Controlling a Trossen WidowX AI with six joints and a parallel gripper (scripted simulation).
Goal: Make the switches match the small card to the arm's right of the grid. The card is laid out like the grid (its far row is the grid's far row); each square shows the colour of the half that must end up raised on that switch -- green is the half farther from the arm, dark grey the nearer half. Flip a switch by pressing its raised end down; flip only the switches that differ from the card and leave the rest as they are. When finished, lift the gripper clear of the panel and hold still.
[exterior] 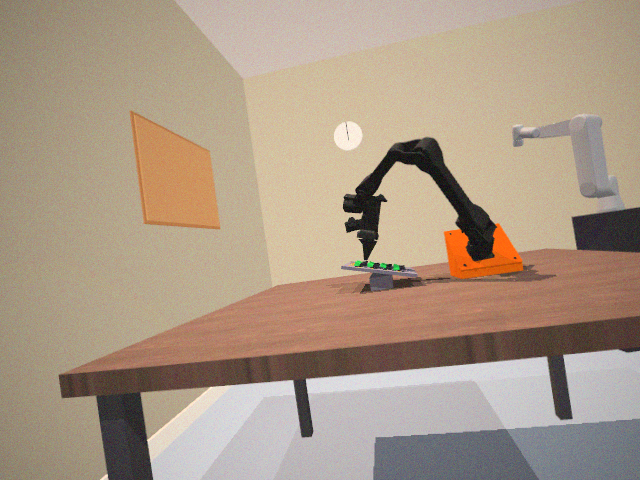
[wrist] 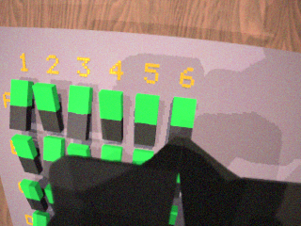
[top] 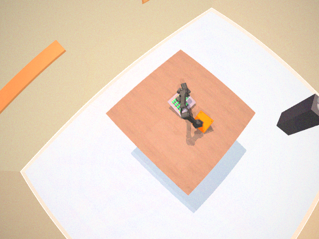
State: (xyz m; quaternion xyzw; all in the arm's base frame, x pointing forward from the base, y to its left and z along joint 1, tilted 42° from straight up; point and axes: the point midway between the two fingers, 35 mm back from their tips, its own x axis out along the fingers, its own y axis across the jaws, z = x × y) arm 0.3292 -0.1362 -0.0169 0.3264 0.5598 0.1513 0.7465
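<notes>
The jaws [exterior: 368,254] are pressed together on nothing, poised just above the switch panel [exterior: 351,267] near the desk's [exterior: 330,330] middle. The switches [wrist: 147,119] are looking like stiff little rockers, so I'd judge a firm push on a raised end, not a pinch, is what suits them.

Wrist view: the closed hand [wrist: 181,155] masks the switch panel's [wrist: 235,94] lower rows and the card. Top view: individual switches too small to resolve.
</notes>
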